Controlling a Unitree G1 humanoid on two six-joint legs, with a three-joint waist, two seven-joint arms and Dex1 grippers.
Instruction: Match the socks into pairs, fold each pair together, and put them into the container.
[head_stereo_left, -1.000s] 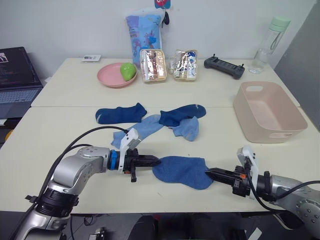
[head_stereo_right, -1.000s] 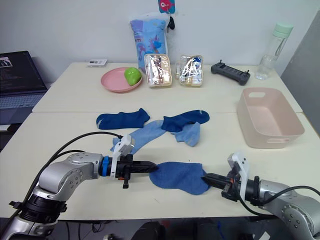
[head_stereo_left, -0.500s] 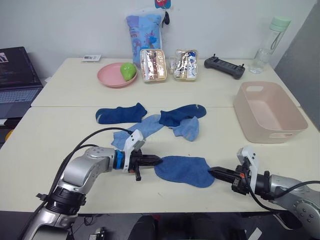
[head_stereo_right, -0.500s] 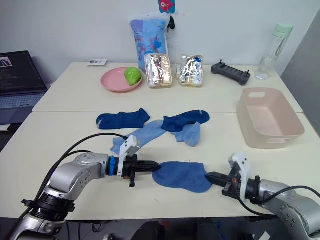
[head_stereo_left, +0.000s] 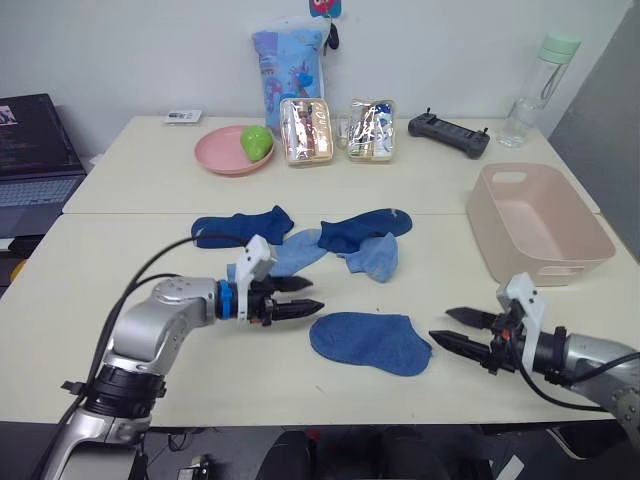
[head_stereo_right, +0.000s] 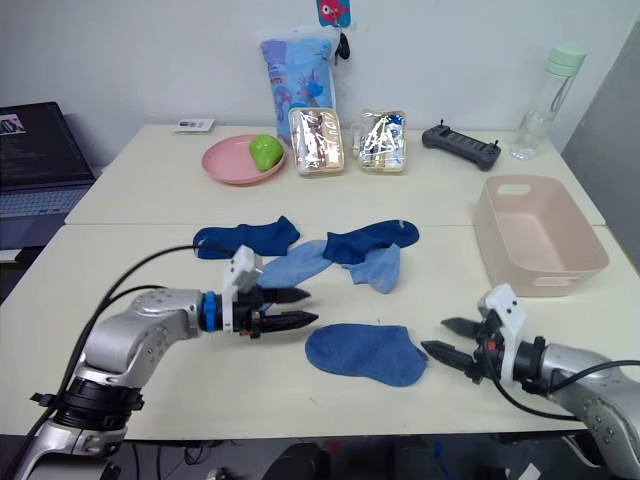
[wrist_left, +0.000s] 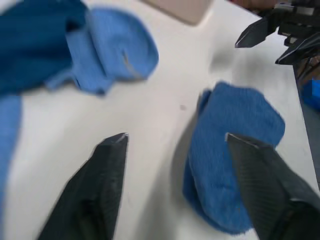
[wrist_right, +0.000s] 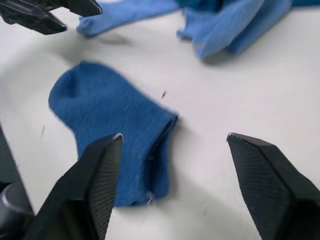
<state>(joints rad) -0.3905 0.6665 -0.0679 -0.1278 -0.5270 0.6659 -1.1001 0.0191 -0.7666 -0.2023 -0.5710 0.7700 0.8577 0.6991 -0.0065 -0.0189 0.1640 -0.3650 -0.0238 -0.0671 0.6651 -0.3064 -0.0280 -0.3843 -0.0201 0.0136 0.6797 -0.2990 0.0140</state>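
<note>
Pale cream table (head_stereo_left: 120, 290) runs from a white wall to the near edge, and everything below is placed relative to the folded medium-blue pair (head_stereo_left: 368, 341) lying near its front middle.

Largest of the task's things, the pink container (head_stereo_left: 538, 222) stands empty, beyond the pair and well off toward the robot's right. Behind the pair, toward the wall, the loose socks lie in a huddle: a navy sock (head_stereo_left: 240, 226) off to the left, a second navy sock (head_stereo_left: 364, 228) straight beyond, a light-blue sock (head_stereo_left: 282, 259) running diagonally between them, and a smaller light-blue sock (head_stereo_left: 374, 259) touching the second navy one.

Left gripper (head_stereo_left: 296, 297) hovers just beside the pair's left end, its fingers spread and holding nothing. Right gripper (head_stereo_left: 458, 328) sits just off the pair's right end, likewise spread wide and empty. Neither touches the cloth.

Judging by the limp, flat way it lies, the pair is light, soft knit that will sag and slide apart if lifted by one layer. The doubled cuff edge (wrist_right: 162, 131), seen in the right wrist view as stacked layers, looks the best place to pinch, catching both thicknesses at once. Friction against the table should be modest, so a low, flat approach risks pushing the bundle rather than gripping it.
</note>
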